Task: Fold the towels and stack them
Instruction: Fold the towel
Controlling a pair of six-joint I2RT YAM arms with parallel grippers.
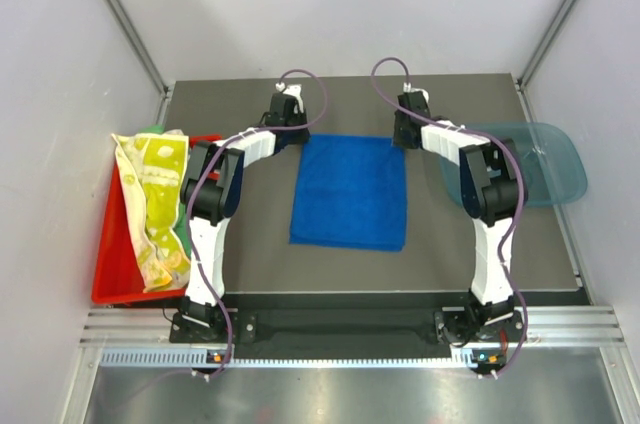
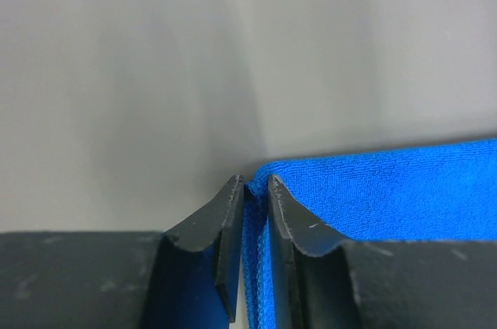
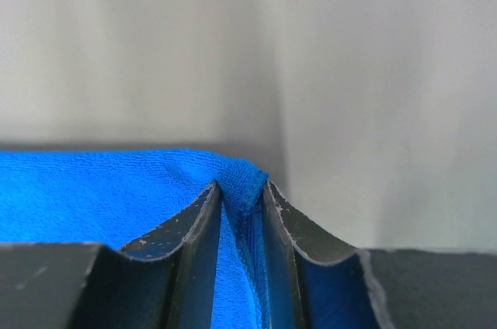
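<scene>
A royal blue towel [image 1: 350,192] lies spread on the dark table, its far edge between my two grippers. My left gripper [image 1: 297,131] is closing on the towel's far left corner; the left wrist view shows the blue cloth [image 2: 388,193] between the fingers [image 2: 225,212]. My right gripper [image 1: 402,133] is part open around the far right corner; the right wrist view shows the cloth [image 3: 93,189] bunched between the fingers [image 3: 283,216]. A pale yellow towel with pale spots lies crumpled in the red tray [image 1: 108,264]. A bit of green towel [image 1: 183,234] shows under it.
The red tray stands at the table's left edge. A translucent blue bin [image 1: 545,159] sits at the right, behind the right arm. Grey walls close in the back and both sides.
</scene>
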